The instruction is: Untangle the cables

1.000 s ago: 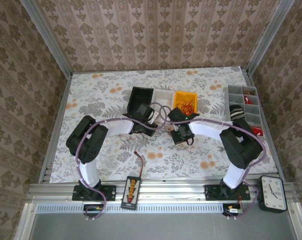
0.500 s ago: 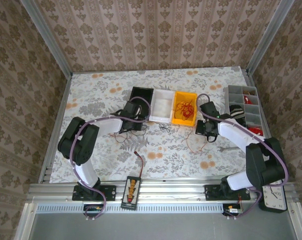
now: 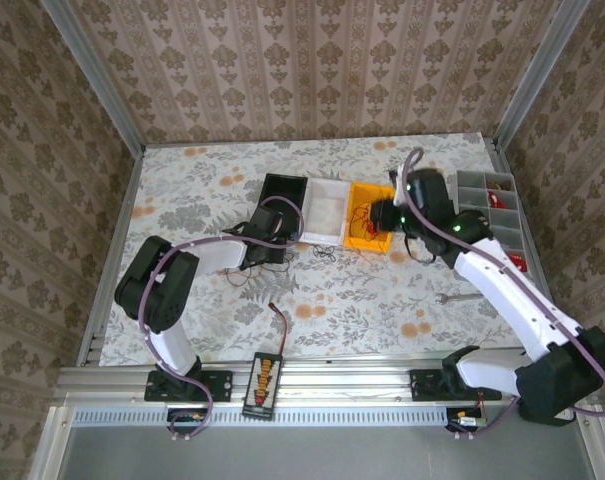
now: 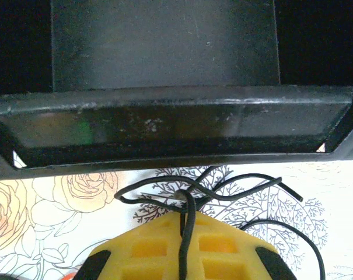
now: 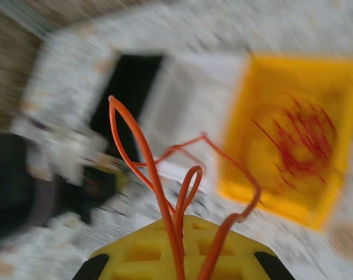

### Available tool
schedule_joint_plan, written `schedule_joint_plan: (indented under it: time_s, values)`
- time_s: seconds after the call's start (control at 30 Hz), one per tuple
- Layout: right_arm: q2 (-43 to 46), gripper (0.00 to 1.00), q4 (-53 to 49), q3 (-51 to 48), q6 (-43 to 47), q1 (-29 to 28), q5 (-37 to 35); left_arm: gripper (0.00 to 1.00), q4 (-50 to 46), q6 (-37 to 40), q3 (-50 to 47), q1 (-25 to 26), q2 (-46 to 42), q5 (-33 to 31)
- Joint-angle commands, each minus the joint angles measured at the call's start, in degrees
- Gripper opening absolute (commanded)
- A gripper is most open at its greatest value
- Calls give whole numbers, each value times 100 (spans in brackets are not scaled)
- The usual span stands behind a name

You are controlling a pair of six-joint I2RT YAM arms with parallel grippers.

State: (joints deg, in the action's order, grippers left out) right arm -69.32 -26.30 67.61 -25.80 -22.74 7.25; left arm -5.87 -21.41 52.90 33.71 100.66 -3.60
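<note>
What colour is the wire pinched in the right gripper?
Orange-red; the right wrist view shows the wire best, looping above the right gripper.

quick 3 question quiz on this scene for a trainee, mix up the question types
1. True or false: the right claw is shut on a red cable.
2. Which bin holds the loose red cables? A black, B white, C yellow.
3. Fill in: the left claw grips a ___ cable in front of the black bin.

Key
1. True.
2. C, the yellow bin.
3. Dark: it is a dark cable.
</note>
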Motion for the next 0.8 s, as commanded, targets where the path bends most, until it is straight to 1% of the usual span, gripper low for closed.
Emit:
schedule_joint_plan:
  time_s: [0.0, 0.1, 0.17, 0.23, 0.37, 0.4, 0.47, 0.57, 0.77]
  values:
    - [-199, 2, 124, 800, 126, -29, 362, 0, -74, -64, -41, 47, 185, -36]
    - [-751, 3, 274, 1380, 151, -33, 376, 0, 38, -17, -149, 56, 75, 20]
    - [-1315, 3, 372, 1690, 140, -29, 310, 0, 182, 14, -255, 51, -47, 92]
    - [-1763, 4, 501, 1883, 185, -37, 367, 0, 304, 28, -355, 56, -201, 128]
    - [-2621, 3, 557, 2158, 213, -38, 203, 1, 392, 32, -453, 48, -532, 135]
    - [-2799, 3, 533, 2211, 231, -37, 183, 3, 402, 40, -457, 54, -596, 147]
    - [-3168, 3, 430, 2339, 219, -40, 186, 11, 406, 50, -471, 52, -712, 157]
    - [-3524, 3, 460, 2379, 186, -59, 277, 19, 405, 54, -456, 48, -874, 125]
    - [-4037, 4, 314, 2450, 233, -113, 236, 28, 419, -5, -413, 47, -1052, -15]
